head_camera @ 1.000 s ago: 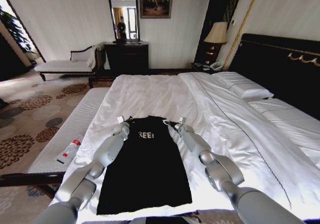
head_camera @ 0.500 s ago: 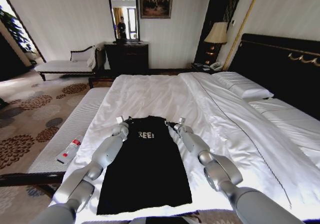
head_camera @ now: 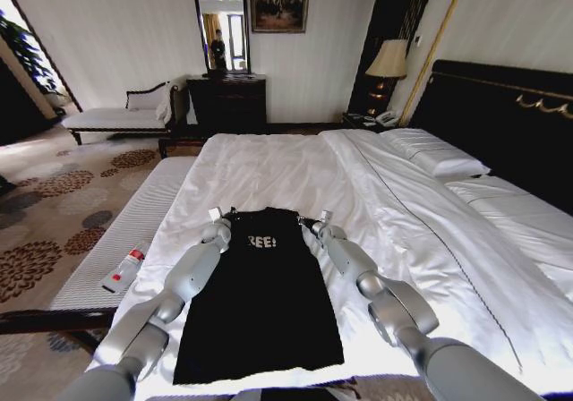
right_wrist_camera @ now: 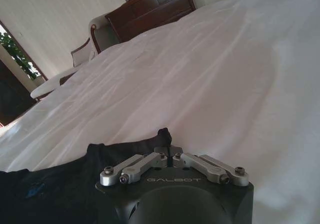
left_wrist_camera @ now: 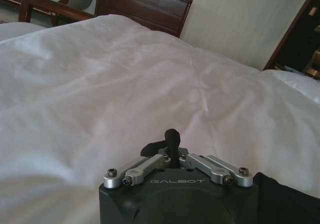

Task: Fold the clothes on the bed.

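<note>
My left gripper (head_camera: 218, 218) and right gripper (head_camera: 318, 219) each pinch a top corner of the black cotton T-shirt (head_camera: 261, 302), flat on the white-duveted bed (head_camera: 295, 168). My left forearm hides the lettering's first letter.

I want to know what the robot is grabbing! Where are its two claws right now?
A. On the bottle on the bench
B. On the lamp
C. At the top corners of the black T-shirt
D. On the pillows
C. The left claw and right claw sit at the far shoulder corners of the black T-shirt, each pinched shut on the cloth.
</note>
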Motion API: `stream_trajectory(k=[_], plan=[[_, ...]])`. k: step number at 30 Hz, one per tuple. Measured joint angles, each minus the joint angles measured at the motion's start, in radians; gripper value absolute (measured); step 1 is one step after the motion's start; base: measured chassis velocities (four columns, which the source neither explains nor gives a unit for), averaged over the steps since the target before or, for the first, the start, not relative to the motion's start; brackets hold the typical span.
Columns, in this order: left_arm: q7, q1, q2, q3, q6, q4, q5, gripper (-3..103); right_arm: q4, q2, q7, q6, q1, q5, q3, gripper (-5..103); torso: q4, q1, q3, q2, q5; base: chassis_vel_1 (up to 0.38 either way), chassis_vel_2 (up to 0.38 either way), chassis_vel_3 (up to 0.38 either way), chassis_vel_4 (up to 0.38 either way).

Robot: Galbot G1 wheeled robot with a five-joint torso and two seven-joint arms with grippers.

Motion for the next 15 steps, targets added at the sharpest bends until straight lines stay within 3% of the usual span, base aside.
stream_trajectory(k=[9,15], plan=[[-0.016,-0.040,0.033,0.001,0.001,-0.060,-0.034,2,0.270,-0.110,0.120,-0.011,-0.015,0.133,-0.110,0,-0.0001,0.000,0.000,0.000,-0.0001,0.000,0.000,0.000,0.000],[-0.019,-0.100,0.050,0.018,0.004,-0.062,-0.057,2,0.358,-0.164,0.214,0.001,0.011,0.167,-0.126,0,0.0001,0.000,0.000,0.000,-0.0001,0.000,0.000,0.000,0.000]])
